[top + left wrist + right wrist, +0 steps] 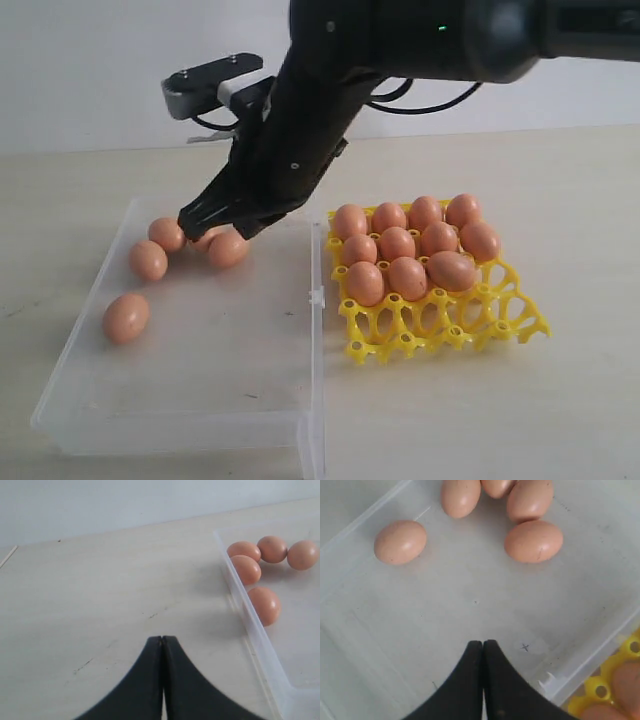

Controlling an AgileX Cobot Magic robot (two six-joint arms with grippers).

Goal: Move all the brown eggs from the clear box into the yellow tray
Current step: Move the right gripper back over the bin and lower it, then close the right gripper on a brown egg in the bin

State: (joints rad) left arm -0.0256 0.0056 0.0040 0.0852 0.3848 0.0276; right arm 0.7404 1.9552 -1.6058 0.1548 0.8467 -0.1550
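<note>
the right tool (215,222) hangs high over the box (220,350), jaws pressed together and pinching nothing, short of the cluster of eggs (148,260) near the far wall. if it drops onto the eggs as it is, i judge the closed tip would strike a shell or shove it. the jaws need to spread first. four of the eggs lie touching or just beside one another, so a finger coming down between them could nudge a neighbour. on the smooth floor a nudged egg would likely roll. the lone egg (126,317), nearer the front by the box's left wall in the exterior view, looks the easier pick. too hard a squeeze may crack a shell. too light a grip, and the egg may slip on the way over the box wall and its clasp tab (317,297) to the tray (440,322). in the tray, the front right egg (452,270) lies tilted on its side, not seated like the rest, and setting another beside it could knock it.

the left tool (162,639) is also pressed together and empty, over bare table (100,580) just outside the box.

count: five eggs in the box, eleven in the tray, sixteen in all. about five cups look free along the tray's front. one box, one tray, two tools.
</note>
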